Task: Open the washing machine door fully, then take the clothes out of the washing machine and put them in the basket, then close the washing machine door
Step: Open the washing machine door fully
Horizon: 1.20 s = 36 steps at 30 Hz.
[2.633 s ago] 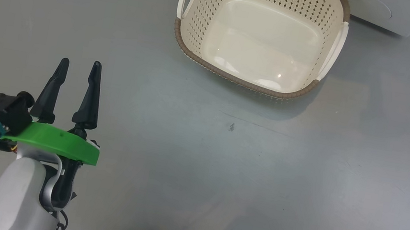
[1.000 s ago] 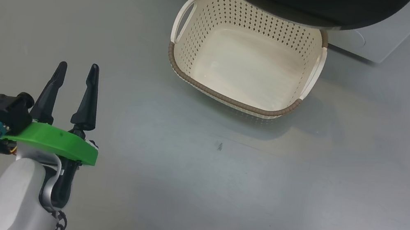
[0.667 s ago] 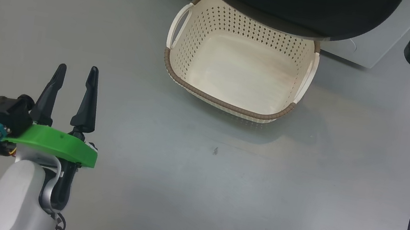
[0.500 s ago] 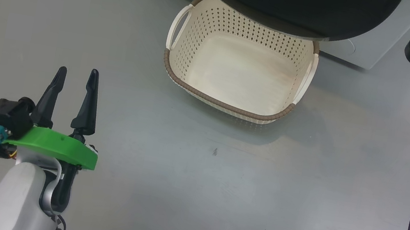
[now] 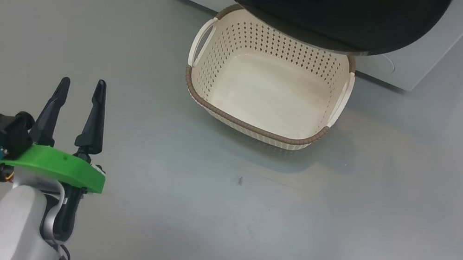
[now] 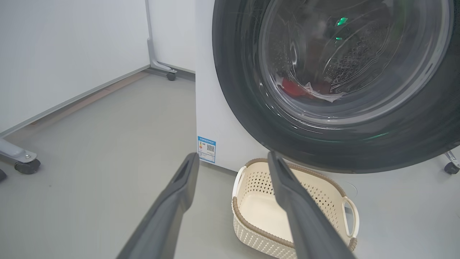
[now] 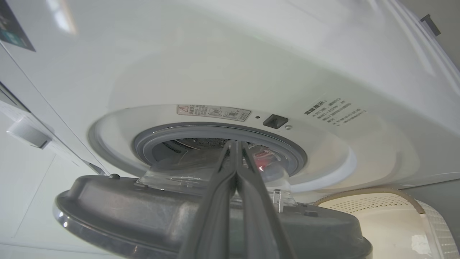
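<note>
Finds the washing machine door [image 5: 325, 21] swung partway off the washing machine [image 5: 395, 65], glossy black face turned outward and overhanging the far rim of the basket [image 5: 255, 130]. Sets that basket upright on the grey floor [image 5: 339, 214] just before the machine, mouth up, handle-to-handle axis roughly along the machine's front. Shows the left gripper [image 5: 83, 81] low at the left, well apart from the basket, long dark fingers spread wide, pointing toward the machine. Adds, from the left wrist, the clothes [image 6: 293, 87] behind the bulging glass: red with a scrap of white, low in the perforated steel drum [image 6: 346, 63]. Adds, from the right wrist, the door's dull grey inner frame, the grey rubber seal [image 7: 151, 144] and the gap between them. Has the right gripper [image 7: 235, 143] pinched tight together, aimed into that gap above the door's edge; contact with the door unclear. Cream perforated plastic for the basket, brown woven-look rim.
</note>
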{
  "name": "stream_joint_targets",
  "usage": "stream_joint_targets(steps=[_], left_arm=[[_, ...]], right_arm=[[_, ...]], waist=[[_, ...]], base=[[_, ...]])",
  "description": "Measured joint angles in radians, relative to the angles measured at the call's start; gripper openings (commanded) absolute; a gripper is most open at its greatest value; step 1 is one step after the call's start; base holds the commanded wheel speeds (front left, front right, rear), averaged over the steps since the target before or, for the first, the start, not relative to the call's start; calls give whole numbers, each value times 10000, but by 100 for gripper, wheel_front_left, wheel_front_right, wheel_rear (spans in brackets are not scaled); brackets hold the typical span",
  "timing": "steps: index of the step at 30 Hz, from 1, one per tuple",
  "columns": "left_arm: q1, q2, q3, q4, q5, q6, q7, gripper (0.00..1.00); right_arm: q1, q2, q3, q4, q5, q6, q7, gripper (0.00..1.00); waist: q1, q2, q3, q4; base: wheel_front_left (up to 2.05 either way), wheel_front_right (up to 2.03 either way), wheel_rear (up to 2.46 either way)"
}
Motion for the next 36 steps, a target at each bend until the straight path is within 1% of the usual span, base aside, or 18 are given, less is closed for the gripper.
stream_joint_targets(steps=[4,8,11,12,15,20,26,30,31,33,36], left_arm=[[185,4,232,82,35,0,0,100],[351,8,424,119,102,0,0,100],[401,10,489,121,157,0,0,100],[440,8,535,119,163,0,0,100],[559,8,673,119,188,0,0,100],[838,10,853,115,334,0,0,100],[1074,15,1055,59,433,0,0,100],[1196,15,1066,-17,568,0,0,100],[1210,15,1080,-48,604,0,0,100],[1234,17,1097,-111,616,0,0,100],[1274,17,1072,-130,619,0,0,100]], right_arm=[[541,-174,564,-132,-830,477,-339,0],[1078,-253,1055,-267,-1463,836,-616,0],[1519,-428,1450,-401,-2080,984,-892,0],[1884,-585,1718,-527,-2510,1057,-1124,0],[2522,-723,2165,-738,-3185,1150,-1484,0],[3588,-738,2886,-1158,-4130,1158,-2148,0],[4492,-993,3776,-1877,-5544,1229,-2995,0],[5032,-1183,4027,-2316,-6305,1214,-3684,0],[5143,-1216,4059,-2414,-6506,1154,-3856,0],[5363,-1248,4121,-2583,-6847,917,-4167,0],[5861,-1225,4092,-2731,-7206,408,-4707,0]], waist=[[0,0,-211,-38],[0,0,-452,-144],[0,0,-644,-254],[0,0,-783,-331],[0,0,-1006,-454],[0,0,-1357,-708],[0,0,-1672,-1112],[0,0,-1818,-1372],[0,0,-1844,-1430],[0,0,-1885,-1537],[0,0,-1932,-1661]], base=[[0,0,0],[0,0,0],[0,0,0],[0,0,0],[0,0,0],[0,0,0],[0,0,0],[0,0,0],[0,0,0],[0,0,0],[0,0,0]])
